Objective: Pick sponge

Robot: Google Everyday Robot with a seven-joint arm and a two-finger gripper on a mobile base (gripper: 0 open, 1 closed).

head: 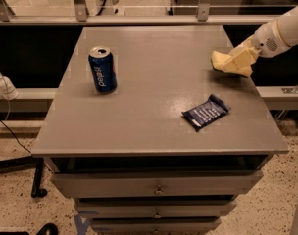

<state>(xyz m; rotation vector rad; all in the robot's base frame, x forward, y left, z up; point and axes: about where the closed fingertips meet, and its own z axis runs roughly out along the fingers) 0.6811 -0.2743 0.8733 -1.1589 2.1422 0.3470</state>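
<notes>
Sponge point(219, 59) is held just above the right rear edge of the grey cabinet top point(154, 48), and my claw point(238, 62) is sitting right against its right side, with the white arm point(281, 33) extending in over that same edge. The pale yellow of the claw and the pale yellow of the foam are blending together there, but the claw is closed and pinching the block. I am seeing that the 2 are touching or overlapping. I am judging this to be the grasp step: the approach is looking finished and the lift is not yet done, since the sponge is appearing to be just above the surface. The next move is calling for keeping a firm, even squeeze across the soft foam, which will likely be giving under pressure, and carrying on the lift. The dark blue snack wrapper point(206, 112) is lying well forward of the sponge, and the 1 blue soda can point(102, 70) is standing upright far to the left, so neither is crowding the lift.
</notes>
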